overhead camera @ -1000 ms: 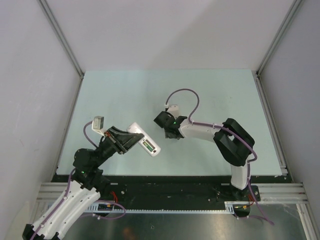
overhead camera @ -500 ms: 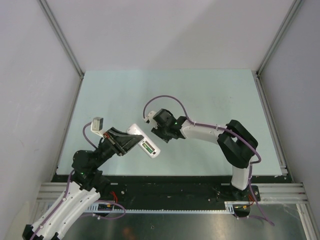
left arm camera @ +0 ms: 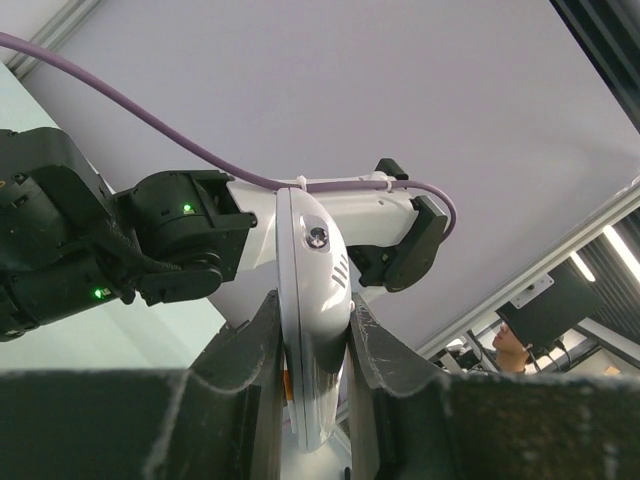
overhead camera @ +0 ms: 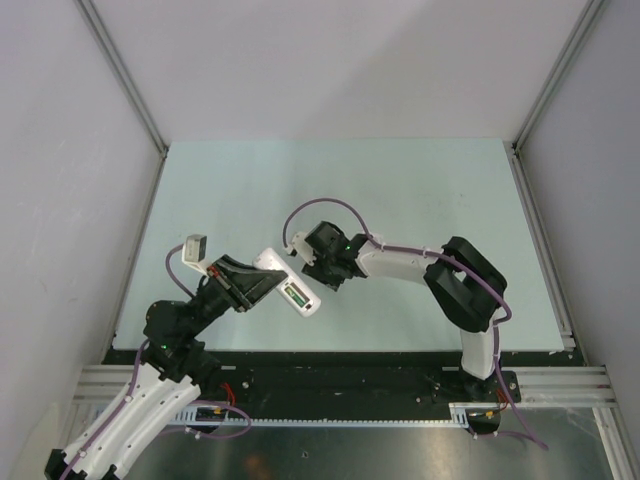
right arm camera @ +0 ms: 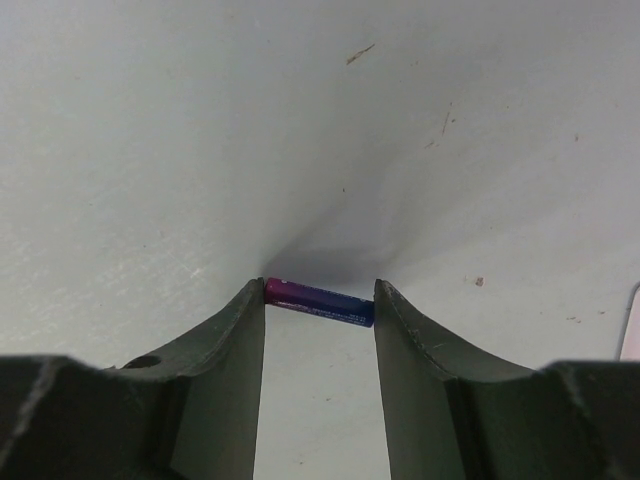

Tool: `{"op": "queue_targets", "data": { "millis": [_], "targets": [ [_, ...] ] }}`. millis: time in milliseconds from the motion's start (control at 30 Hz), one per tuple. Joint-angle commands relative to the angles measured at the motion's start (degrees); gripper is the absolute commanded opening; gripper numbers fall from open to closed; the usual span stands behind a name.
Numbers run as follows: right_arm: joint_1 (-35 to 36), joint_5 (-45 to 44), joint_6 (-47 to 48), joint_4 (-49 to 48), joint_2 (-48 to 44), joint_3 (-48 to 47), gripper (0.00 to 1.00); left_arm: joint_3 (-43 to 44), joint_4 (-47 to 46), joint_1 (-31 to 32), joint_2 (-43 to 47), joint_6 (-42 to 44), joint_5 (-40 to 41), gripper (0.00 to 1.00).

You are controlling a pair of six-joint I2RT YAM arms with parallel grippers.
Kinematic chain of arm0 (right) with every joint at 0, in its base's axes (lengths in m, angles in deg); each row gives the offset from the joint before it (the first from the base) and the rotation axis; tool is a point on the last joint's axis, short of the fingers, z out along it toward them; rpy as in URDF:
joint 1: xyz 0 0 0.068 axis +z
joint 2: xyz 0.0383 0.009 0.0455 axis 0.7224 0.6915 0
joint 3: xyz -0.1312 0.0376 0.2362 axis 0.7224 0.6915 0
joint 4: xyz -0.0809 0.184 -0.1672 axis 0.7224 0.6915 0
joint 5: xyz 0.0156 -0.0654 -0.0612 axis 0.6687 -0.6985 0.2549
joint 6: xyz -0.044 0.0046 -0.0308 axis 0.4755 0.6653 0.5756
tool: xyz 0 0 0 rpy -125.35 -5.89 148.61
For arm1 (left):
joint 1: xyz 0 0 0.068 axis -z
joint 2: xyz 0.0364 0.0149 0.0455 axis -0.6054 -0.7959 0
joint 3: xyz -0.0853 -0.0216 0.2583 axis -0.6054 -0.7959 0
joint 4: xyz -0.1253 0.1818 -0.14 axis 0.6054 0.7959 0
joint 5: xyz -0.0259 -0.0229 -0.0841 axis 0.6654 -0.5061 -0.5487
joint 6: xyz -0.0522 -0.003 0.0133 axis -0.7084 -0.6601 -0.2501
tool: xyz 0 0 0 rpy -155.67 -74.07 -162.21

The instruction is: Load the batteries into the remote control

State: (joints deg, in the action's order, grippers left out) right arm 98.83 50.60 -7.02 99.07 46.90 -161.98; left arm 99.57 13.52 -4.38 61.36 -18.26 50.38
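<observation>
Left jaws clamped on the remote control (overhead camera: 288, 282), raised over the tabletop (overhead camera: 420, 190); its compartment (overhead camera: 297, 296) holds the green battery (overhead camera: 293, 292). Right jaws clamped endwise on the purple battery (right arm camera: 318, 302)

Left tool (overhead camera: 262, 283) gripping remote control (overhead camera: 284, 271), green battery (overhead camera: 295, 294) inside; right tool (overhead camera: 318, 272) near

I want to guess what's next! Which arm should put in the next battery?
Right. The right gripper pinches the small purple cylinder battery end to end, close beside the white oblong plastic remote control. The left gripper is busy clamping that remote, so it probably just holds it.
</observation>
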Motion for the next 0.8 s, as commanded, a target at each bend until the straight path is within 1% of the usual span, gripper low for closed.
{"op": "queue_targets", "data": {
  "millis": [0,100,133,200,233,467,567,600,633,667,700,733,767],
  "targets": [
    [-0.6,-0.1,-2.4,0.9,0.6,-0.1,0.41,0.4,-1.8,0.3,0.1,0.4,0.3,0.0],
    [-0.1,-1.2,-3.0,-0.7,-0.5,-0.1,0.47,0.5,-1.8,0.3,0.1,0.3,0.2,0.0],
    [0.3,-2.0,-3.1,-1.1,-0.8,-0.1,0.51,0.5,-1.8,0.3,0.1,0.5,0.2,0.0],
    [0.8,-3.0,-3.1,-1.9,-1.6,-0.1,0.57,0.6,-1.7,0.3,0.1,0.6,0.2,0.0],
    [1.0,-3.2,-3.0,-2.2,-1.8,-0.1,0.58,0.5,-1.7,0.3,0.1,0.6,0.3,0.0],
    [1.0,-5.2,-3.8,-2.7,-3.4,-0.1,0.63,0.5,-1.6,0.3,0.0,0.6,0.4,0.0],
    [0.9,-8.2,-6.4,-6.1,-7.4,-0.1,0.64,0.6,-1.6,0.3,0.1,0.6,0.4,0.0],
    [0.9,-11.7,-7.8,-7.5,-8.6,-0.1,0.64,0.5,-1.6,0.3,0.1,0.7,0.3,0.0],
    [0.8,-13.8,-9.7,-8.8,-11.2,-0.1,0.64,0.5,-1.5,0.3,0.1,0.6,0.4,0.0],
    [0.3,-15.7,-14.7,-10.9,-12.3,-0.1,0.65,0.5,-1.5,0.3,0.1,0.7,0.4,0.0],
    [0.1,-21.1,-18.2,-11.5,-13.5,-0.1,0.67,0.4,-1.5,0.3,0.2,0.6,0.5,0.0],
    [-0.5,-23.6,-23.1,-11.8,-15.1,-0.1,0.71,0.4,-1.5,0.3,0.2,0.6,0.6,0.0],
    [-1.3,-24.3,-35.2,-9.8,-16.1,-0.1,0.74,0.2,-1.5,0.3,0.3,0.6,0.7,0.0]
  ]
}}
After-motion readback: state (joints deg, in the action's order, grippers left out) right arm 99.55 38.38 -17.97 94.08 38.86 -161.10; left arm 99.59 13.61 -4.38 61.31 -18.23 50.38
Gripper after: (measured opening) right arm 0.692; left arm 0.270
